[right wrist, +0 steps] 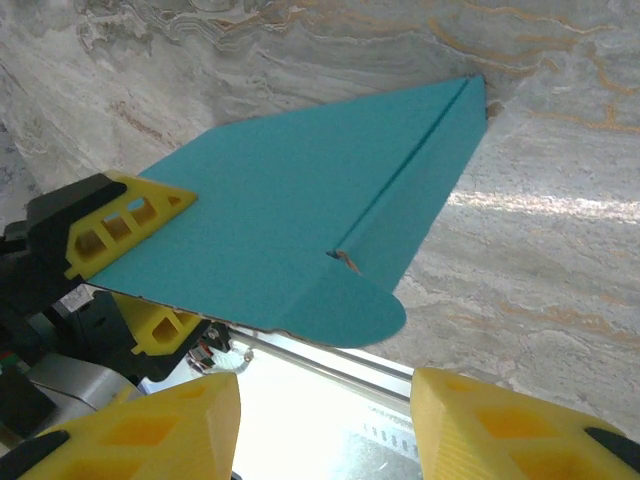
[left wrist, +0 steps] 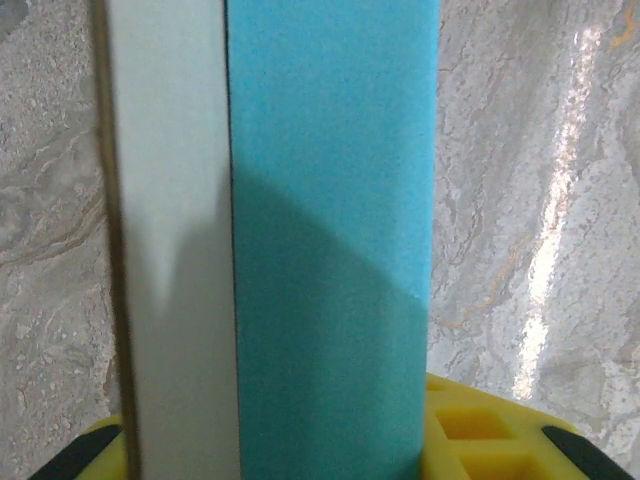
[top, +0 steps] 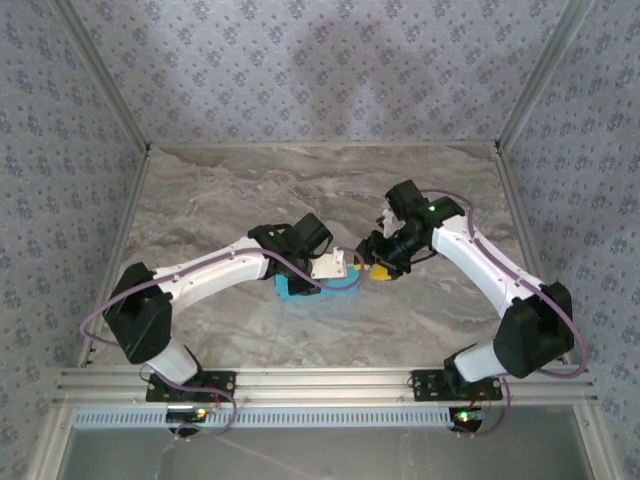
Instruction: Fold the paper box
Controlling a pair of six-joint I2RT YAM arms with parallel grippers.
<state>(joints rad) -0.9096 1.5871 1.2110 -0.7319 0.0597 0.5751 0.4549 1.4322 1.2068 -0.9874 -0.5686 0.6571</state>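
The paper box lies low over the marble table, between the two arms. In the left wrist view its blue face and a pale beige strip fill the space between my yellow fingers. My left gripper is shut on it. The right wrist view shows one left finger on top of the blue panel and the other under its edge. A crease runs to the panel's far corner, and a rounded flap hangs toward my right gripper. That gripper is open, with nothing between its fingers, just short of the flap.
The marble table stretches away behind the box. Patterned walls close it in at the back and on both sides. An aluminium rail runs along the near edge by the arm bases.
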